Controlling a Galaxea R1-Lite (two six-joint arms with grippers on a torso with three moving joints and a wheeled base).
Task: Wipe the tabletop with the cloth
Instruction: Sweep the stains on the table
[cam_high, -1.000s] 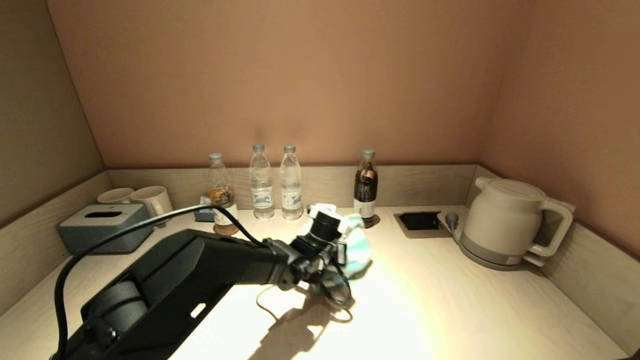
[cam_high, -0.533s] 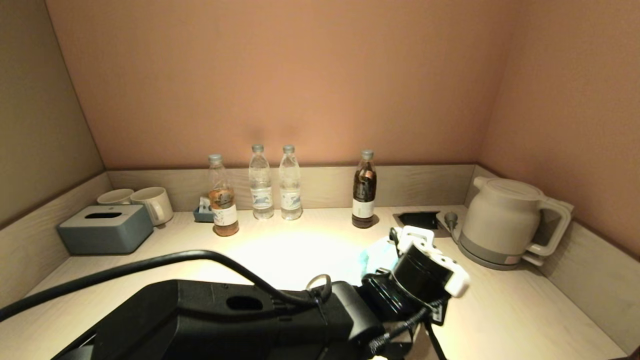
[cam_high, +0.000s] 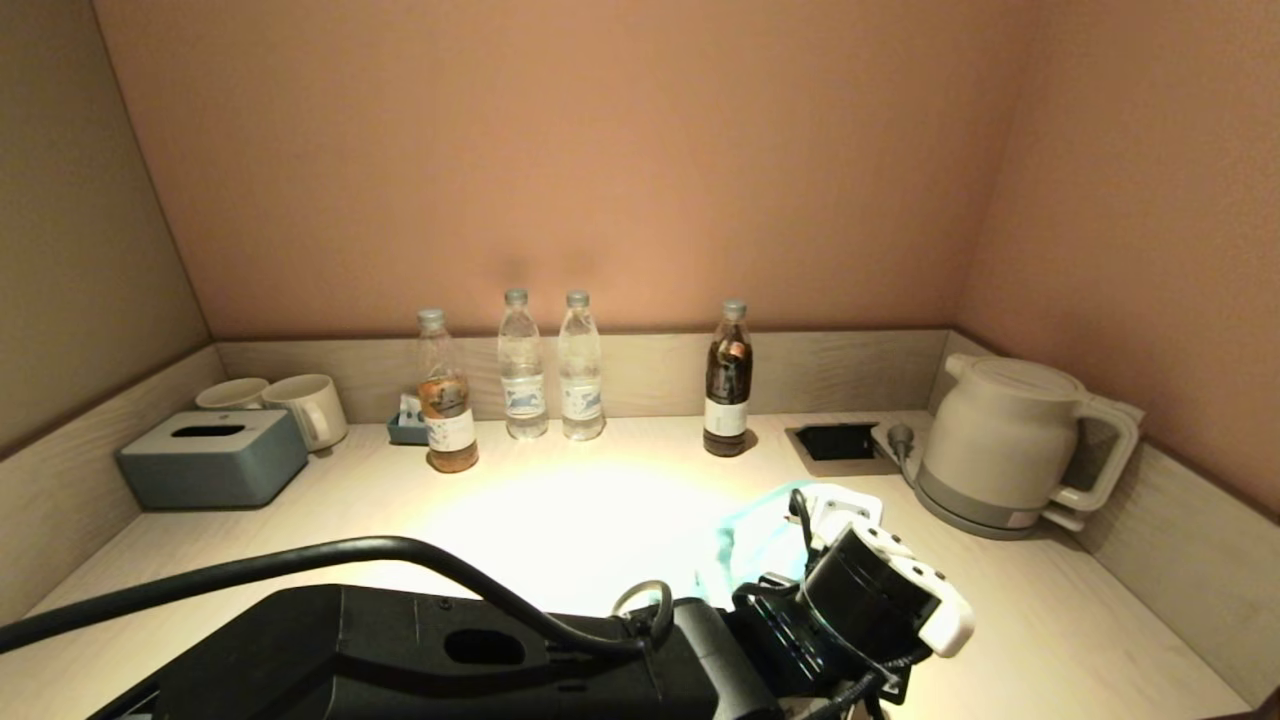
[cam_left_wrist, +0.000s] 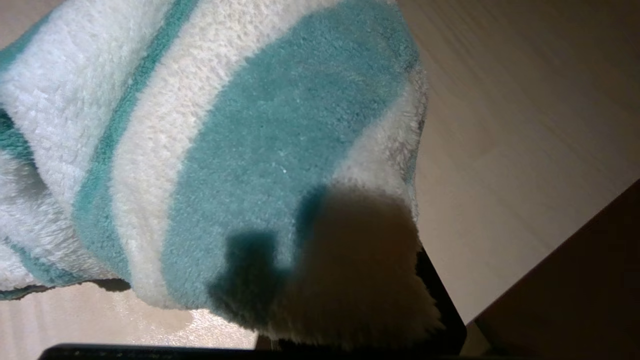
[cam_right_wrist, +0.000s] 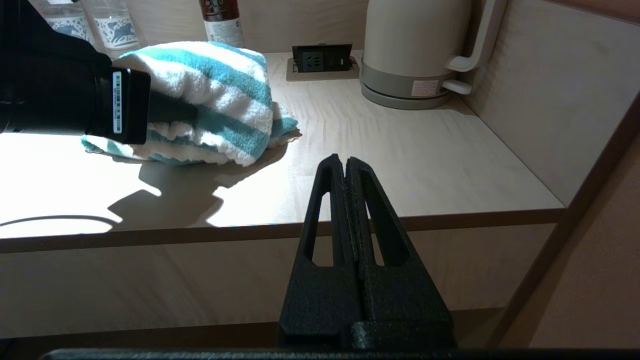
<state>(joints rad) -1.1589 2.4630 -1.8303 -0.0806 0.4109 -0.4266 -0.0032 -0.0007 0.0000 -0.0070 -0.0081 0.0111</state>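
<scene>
Head view: left pincer grasps the striped cloth, held over the table near its right front, in front of the kettle. Right pincer, clenched empty, is parked in front of the table's front edge.

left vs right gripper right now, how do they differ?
The left gripper is out over the pale beige wood-grain tabletop, buried in the teal and white striped terry cloth and holding it over the surface; the right gripper hangs in front of the counter edge, holding nothing. The right gripper's fingers are pressed shut; the left's are hidden in the cloth. Both are black.
</scene>
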